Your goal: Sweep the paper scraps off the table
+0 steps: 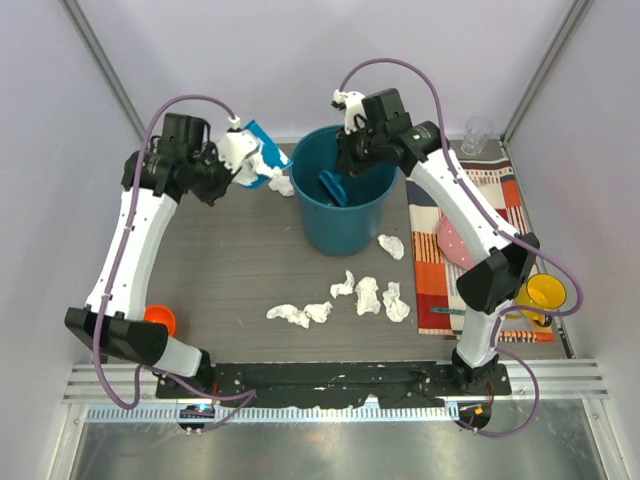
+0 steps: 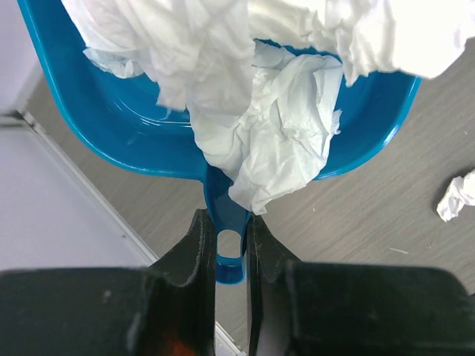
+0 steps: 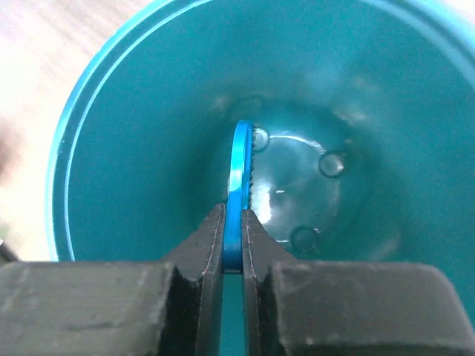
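Soft, light, crumpled white paper scraps [image 1: 368,296] on dark wooden bench [image 1: 230,270]: sweep, don't pinch; left jaws squeezing blue plastic dustpan [image 2: 133,126] by its handle, right jaws squeezing small blue brush [image 3: 239,163].

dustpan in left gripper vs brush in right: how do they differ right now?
The dustpan is heaped with paper scraps; the brush carries none. The dustpan is outside the teal bin, to its left; the brush hangs inside it. Both are blue and clamped: the left gripper on the dustpan, the right gripper on the brush.
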Controlling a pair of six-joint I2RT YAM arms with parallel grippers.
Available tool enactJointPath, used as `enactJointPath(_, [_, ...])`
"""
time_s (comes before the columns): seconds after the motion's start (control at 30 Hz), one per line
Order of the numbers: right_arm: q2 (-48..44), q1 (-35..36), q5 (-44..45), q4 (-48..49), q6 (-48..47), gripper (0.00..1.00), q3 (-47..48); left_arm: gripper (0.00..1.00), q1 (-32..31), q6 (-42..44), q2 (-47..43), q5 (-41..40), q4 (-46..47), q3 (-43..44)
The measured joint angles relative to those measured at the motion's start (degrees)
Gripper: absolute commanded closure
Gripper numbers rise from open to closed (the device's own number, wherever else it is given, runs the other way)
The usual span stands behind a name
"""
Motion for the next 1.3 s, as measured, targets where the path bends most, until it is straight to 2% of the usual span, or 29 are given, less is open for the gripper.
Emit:
enactJointPath(0.17, [-5.51,-0.37,7.50,1.79,0.83,0.99,-0.15,1.00,-5.07,-1.77,6.34,-3.26,-0.48,9.81])
enactJointPath(0.37, [-16.81,-0.37,16.39,6.19,0.87,0.99,-1.73,1.00,-9.84,-3.91,17.57,-8.24,-3.21,27.04])
enactJointPath(0.5, [-22.03,-0.37,23.45,8.72,1.09,0.99,-4.70,1.00,-15.50,-4.17,24.00,-15.08,-3.96,35.47])
enactJointPath(0.57, [-24.17,-0.37,27.02,10.32,1.14,0.99,-7.58,1.00,-18.60,-3.45,25.83,-19.12,-3.48,36.30])
enactJointPath(0.67, [-26.86,-0.39,30.62,11.96,0.92,0.99,-11.54,1.00,-23.76,-0.57,27.61,-27.17,-0.70,34.58])
enactJointPath(0.8, [-30.18,-0.37,32.96,13.16,-0.20,0.99,-14.16,1.00,-29.05,6.60,26.93,-38.32,8.55,26.23])
enactJointPath(1.07, [-36.52,-0.37,33.09,13.57,-1.01,0.99,-14.71,1.00,-34.86,27.36,20.50,-54.14,38.18,2.10])
enactJointPath(1.2, [-37.27,-0.37,33.11,12.87,-0.92,0.99,-14.67,1.00,-36.11,32.98,19.28,-57.22,46.18,-0.39])
enactJointPath(1.3, [-37.27,-0.37,32.79,11.39,-0.66,0.99,-14.53,1.00,-35.91,30.38,18.32,-56.76,44.50,1.73])
